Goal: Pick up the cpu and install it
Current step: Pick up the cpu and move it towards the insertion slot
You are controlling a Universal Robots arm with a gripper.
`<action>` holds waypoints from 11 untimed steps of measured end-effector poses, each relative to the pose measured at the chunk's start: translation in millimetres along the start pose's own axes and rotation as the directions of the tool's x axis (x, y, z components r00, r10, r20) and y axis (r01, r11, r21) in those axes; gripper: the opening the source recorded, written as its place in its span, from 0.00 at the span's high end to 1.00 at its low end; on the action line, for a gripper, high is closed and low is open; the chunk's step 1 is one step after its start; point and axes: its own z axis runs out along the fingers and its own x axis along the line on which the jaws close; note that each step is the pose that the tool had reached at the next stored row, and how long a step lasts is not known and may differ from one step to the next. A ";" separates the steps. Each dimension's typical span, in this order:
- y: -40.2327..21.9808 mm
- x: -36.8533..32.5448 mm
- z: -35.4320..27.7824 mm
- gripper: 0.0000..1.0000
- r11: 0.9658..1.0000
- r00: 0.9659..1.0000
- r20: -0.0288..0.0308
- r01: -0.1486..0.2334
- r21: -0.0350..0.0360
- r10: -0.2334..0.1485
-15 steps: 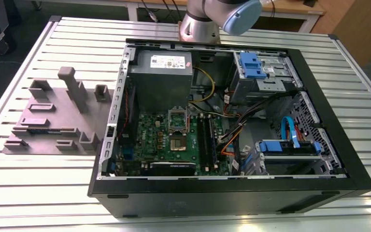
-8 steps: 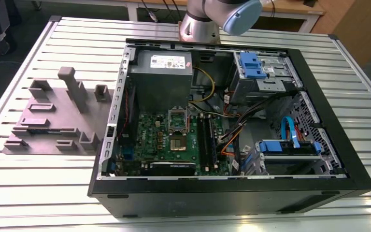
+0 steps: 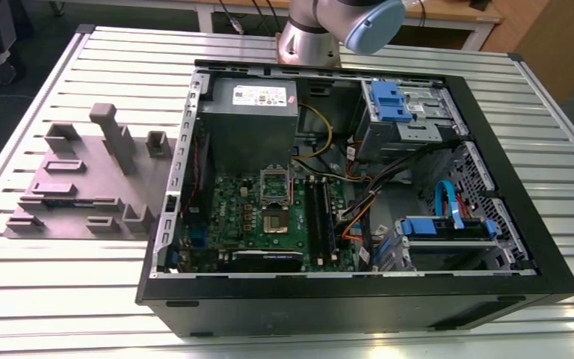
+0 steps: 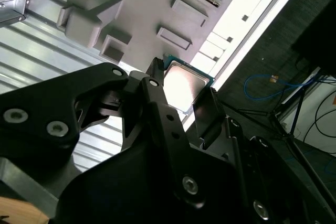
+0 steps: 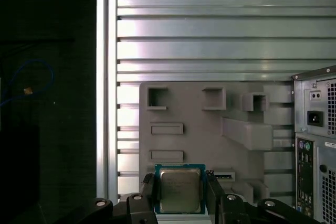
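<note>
- Cpu (image 5: 180, 190) sits clamped between my fingers (image 5: 148, 190), one pressing on each of two opposite edges. My gripper (image 5: 180, 193) is closed on it, and its metal top faces the first wrist view.
- Pick-up is done, as I judge it. The chip hangs clear above the grey parts tray (image 5: 210, 129) and lies in none of its recesses.
- Second wrist view takes the same grip at a slant. It gives me the linkage behind my fingers and the chip's broad metal top and thin greenish rim aslant, where the first wrist view gives a flat, face-on look.
- Under the tray runs the slatted table (image 5: 210, 24). In the first wrist view the rear panel of the computer case (image 5: 315, 129) stands just beside the tray.
- Exterior view gives me the inside of that case. It lies open, with the motherboard (image 3: 229, 213) exposed, the socket (image 3: 270, 222) near the board's middle and the power-supply box (image 3: 252, 112) beyond.
- Installation is left to do, by my reckoning, because the chip is over the tray and well apart from the socket. Whether the socket stands ready I cannot tell.
</note>
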 end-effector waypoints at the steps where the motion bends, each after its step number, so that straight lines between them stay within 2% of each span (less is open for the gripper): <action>1: 0.0 -0.2 0.0 0.53 1.000 1.000 0.000 0.000 0.000 0.000; 11: 0.1 -2.3 0.0 0.53 1.000 1.000 0.000 0.000 0.000 0.000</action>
